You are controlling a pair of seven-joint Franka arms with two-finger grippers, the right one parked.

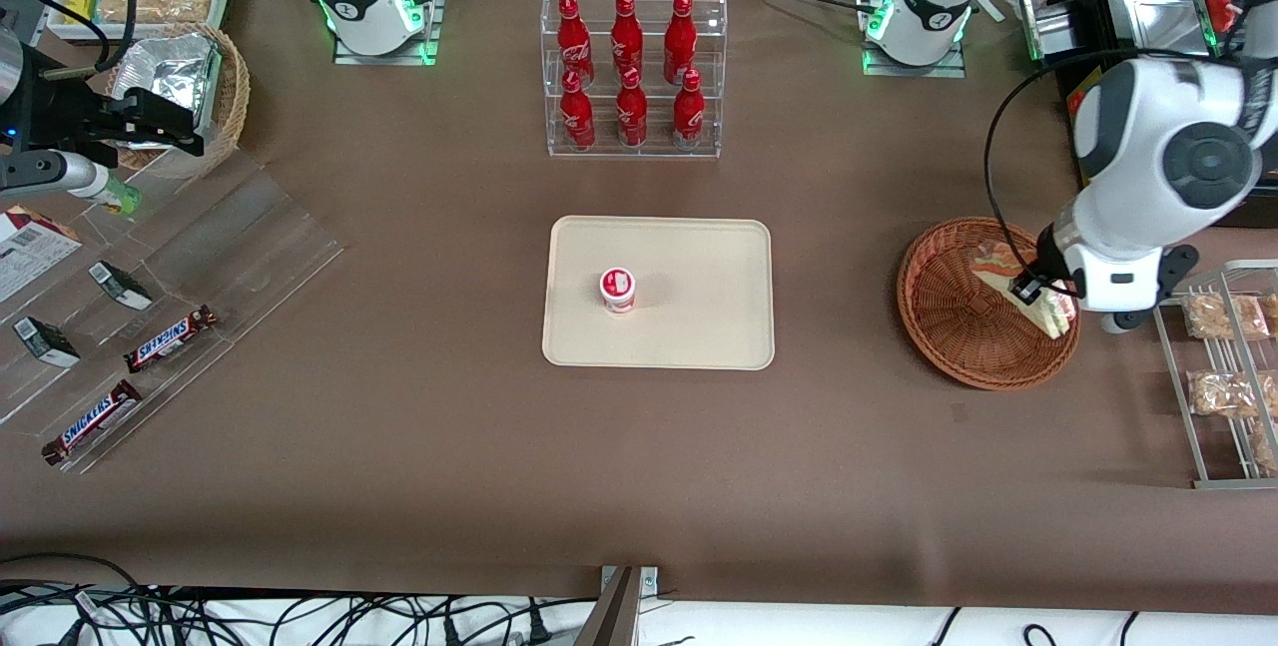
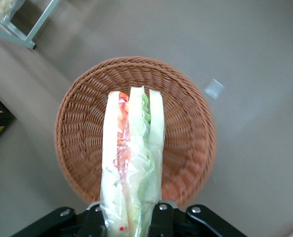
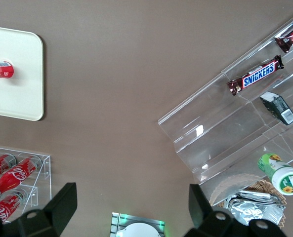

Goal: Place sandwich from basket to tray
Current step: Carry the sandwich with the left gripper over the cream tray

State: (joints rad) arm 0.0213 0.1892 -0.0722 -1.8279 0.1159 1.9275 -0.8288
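Observation:
The clear-wrapped sandwich [image 2: 132, 158], white bread with red and green layers, is pinched between the fingers of my left gripper [image 2: 131, 219], which is shut on it. It hangs above the reddish-brown wicker basket [image 2: 82, 108]. In the front view the gripper [image 1: 1038, 295] holds the sandwich [image 1: 1003, 262] over the side of the basket [image 1: 949, 312] nearest the working arm's end of the table. The cream tray [image 1: 699, 267] lies at the middle of the table, toward the parked arm from the basket.
A small red-and-white cup [image 1: 618, 289] stands on the tray. A clear rack of red bottles [image 1: 631, 72] is farther from the front camera. A wire rack of snack bags [image 1: 1223, 366] lies beside the basket. A stepped acrylic rack with Snickers bars [image 1: 170, 338] sits at the parked arm's end.

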